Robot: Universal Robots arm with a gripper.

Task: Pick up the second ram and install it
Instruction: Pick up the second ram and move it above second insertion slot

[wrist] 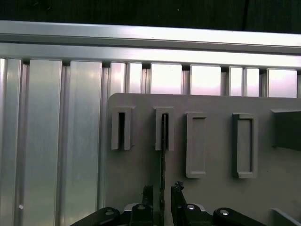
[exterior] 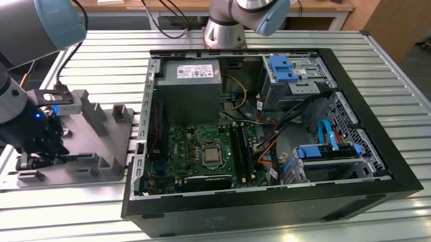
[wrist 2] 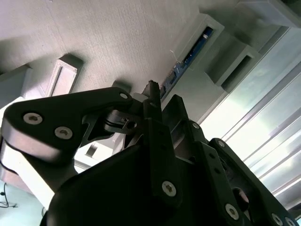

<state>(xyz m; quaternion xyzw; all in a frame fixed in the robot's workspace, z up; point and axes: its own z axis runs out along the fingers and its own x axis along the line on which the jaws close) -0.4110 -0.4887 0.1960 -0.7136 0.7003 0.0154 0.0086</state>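
Bench: slatted aluminium bench [exterior: 404, 126] carries an open computer case [exterior: 269, 214], with a gray slotted tray [exterior: 101, 151] at 9 o'clock from the case in the exterior view.
Second ram: the second ram [wrist: 163, 136] is a dark stick standing edge-on in a tray slot.
End effector: the end effector [wrist: 162, 190] is narrow, its fingers flanking the stick, apparently unclamped.
Risk: off-centre closing could cock the stick against the slot wall and jam it.
Risk: a shallow pinch could slip.

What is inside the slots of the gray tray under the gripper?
In the first wrist view, the second ram stands edge-on in one slot of the gray tray, reaching into the open gripper. The slot beside it looks empty. The ram's underside is hidden.
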